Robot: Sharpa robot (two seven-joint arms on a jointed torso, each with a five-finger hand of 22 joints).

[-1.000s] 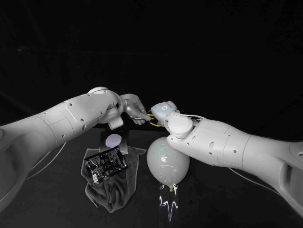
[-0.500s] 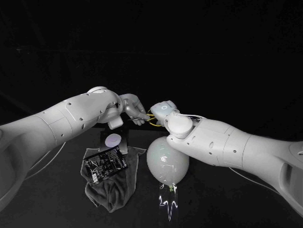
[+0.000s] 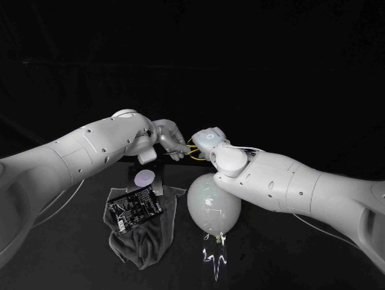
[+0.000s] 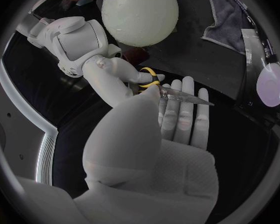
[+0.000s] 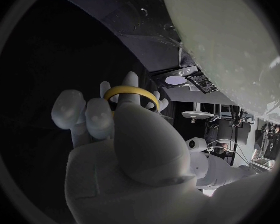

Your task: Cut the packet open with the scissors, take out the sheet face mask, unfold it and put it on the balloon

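Note:
The scissors [image 3: 192, 154] with yellow handles [image 4: 150, 79] hang between my two hands above the table's far edge. My right hand [image 3: 207, 141] has fingers through a yellow handle loop [image 5: 132, 92]. My left hand [image 3: 167, 139] lies stretched under the blades [image 4: 185, 98], with its thumb on them near the pivot. The pale balloon [image 3: 212, 205] lies on the table below my right arm and also appears large in the wrist views [image 4: 140, 12] [image 5: 233, 45]. The black printed packet [image 3: 134, 208] rests on a grey cloth [image 3: 142, 244], apart from both hands.
A black card with a pale round spot [image 3: 145, 177] lies just behind the packet, below my left hand. The grey cloth [image 4: 230, 20] spreads to the left of the balloon. The balloon's knotted end with its ribbon [image 3: 214, 257] points to the table's near edge.

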